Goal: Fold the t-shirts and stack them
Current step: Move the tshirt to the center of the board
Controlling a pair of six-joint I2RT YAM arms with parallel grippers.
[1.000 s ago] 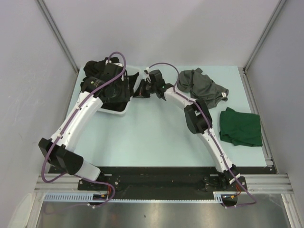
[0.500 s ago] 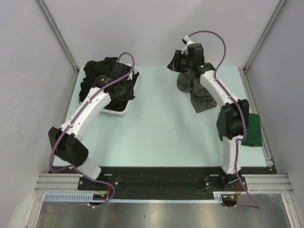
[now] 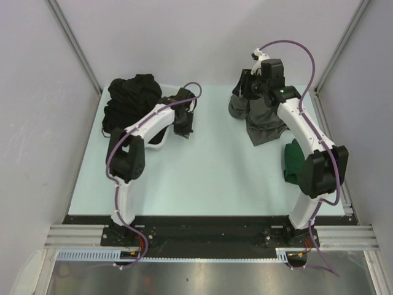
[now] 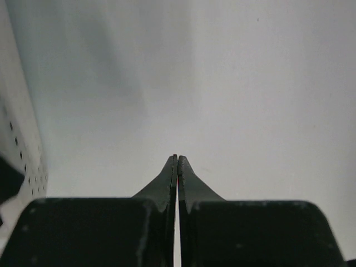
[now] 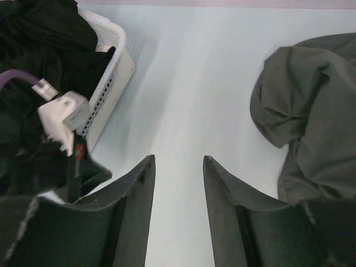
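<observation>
We note that since the prev. frames the left gripper (image 4: 177, 159) has swung out of the white basket (image 5: 114, 61) to its right rim, and the right arm has shifted right. Left wrist view: jaws pressed shut, nothing btwn them, which the top view can't confirm. Right gripper (image 5: 178, 161): jaws part-open, empty, over bare tabletop (image 3: 209, 172). Grey t-shirt (image 3: 264, 120) lies crumpled at far right. Green t-shirt (image 3: 293, 161), nearer, shows in top view only. Black t-shirts (image 3: 132, 95) are heaped in the basket.

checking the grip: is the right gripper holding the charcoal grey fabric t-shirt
No, the right gripper is open and empty; the charcoal grey t-shirt lies beside it.
</observation>
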